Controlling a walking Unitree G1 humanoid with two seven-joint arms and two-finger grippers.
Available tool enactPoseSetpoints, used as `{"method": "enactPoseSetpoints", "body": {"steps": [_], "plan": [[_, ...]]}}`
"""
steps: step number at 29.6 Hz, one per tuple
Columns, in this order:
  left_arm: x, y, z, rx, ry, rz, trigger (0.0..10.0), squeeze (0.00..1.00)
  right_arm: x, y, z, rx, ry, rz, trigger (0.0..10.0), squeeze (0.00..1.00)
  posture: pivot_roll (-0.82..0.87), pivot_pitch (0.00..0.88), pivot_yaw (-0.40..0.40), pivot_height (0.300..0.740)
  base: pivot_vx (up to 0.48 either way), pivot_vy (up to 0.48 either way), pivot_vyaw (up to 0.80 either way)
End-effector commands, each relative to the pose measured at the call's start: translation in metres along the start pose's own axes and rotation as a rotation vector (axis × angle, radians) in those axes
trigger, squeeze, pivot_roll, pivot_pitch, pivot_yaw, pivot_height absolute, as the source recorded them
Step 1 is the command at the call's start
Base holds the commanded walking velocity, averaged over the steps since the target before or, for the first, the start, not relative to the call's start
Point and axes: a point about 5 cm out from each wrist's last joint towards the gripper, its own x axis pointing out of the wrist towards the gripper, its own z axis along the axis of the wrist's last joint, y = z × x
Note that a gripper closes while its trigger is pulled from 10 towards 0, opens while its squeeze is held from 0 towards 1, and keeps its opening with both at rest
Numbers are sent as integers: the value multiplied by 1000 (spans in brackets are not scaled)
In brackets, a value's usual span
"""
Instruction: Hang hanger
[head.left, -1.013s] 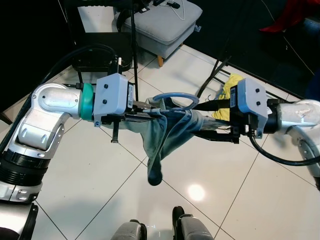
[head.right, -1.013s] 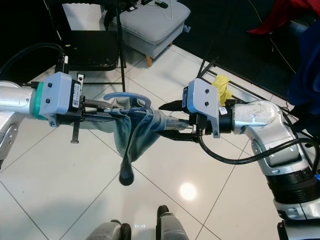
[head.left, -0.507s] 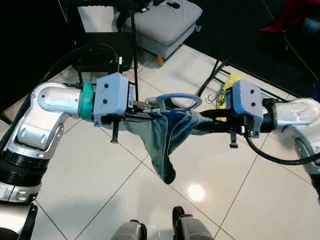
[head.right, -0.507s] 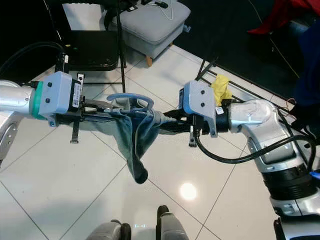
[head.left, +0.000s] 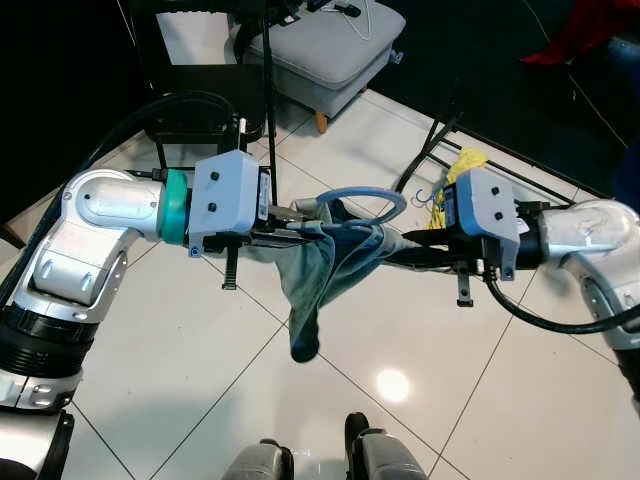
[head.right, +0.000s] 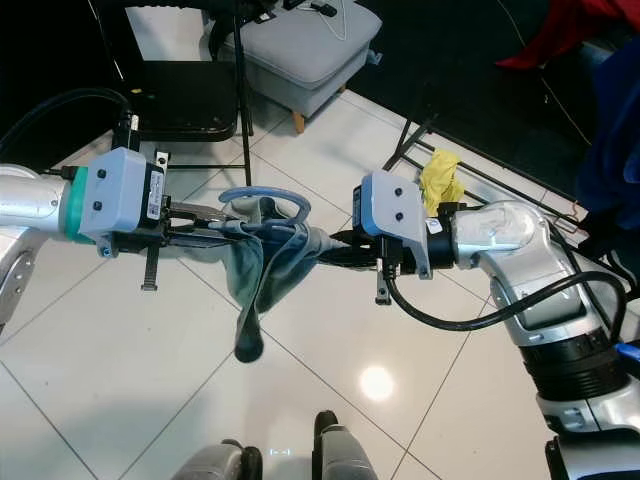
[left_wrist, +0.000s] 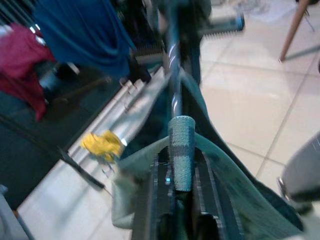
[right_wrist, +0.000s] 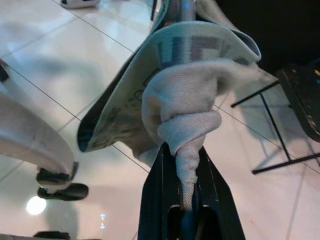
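Blue plastic forms the hanger (head.left: 352, 200), which hangs in mid-air between the two arms above the tile floor (head.left: 180, 380), with a grey-green garment (head.left: 318, 275) draped through it. The left gripper (head.left: 290, 226) has its fingers closed on one end of the hanger, cloth caught with it. The right gripper (head.right: 335, 255) has its fingers pinched on a twisted bunch of the garment, as the right wrist view shows.

Judged from this, the hanger is light and stiff, so a firm hold on its bar or near the hook should steer it well. The garment is soft and limp; its loose tail dangles below and would likely swing or slip off the smooth plastic if tilted.

Count: one hanger, one garment, two grippers. A grey stool (head.left: 330, 45) and a yellow cloth (head.left: 462, 165) on a black rack base (head.left: 430, 150) lie beyond.
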Motion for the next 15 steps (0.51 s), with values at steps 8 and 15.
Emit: {"method": "enactPoseSetpoints", "body": {"steps": [8,15], "plan": [[-11,-1,16,-90,-60,-34,10000,0,2,2,-5,25,-15,-16,0,0,7,105,67,740,0,0,0],[-34,3,17,-182,-71,8,10000,0,-5,2,-32,131,44,-123,0,0,9,103,63,740,0,0,0]]}}
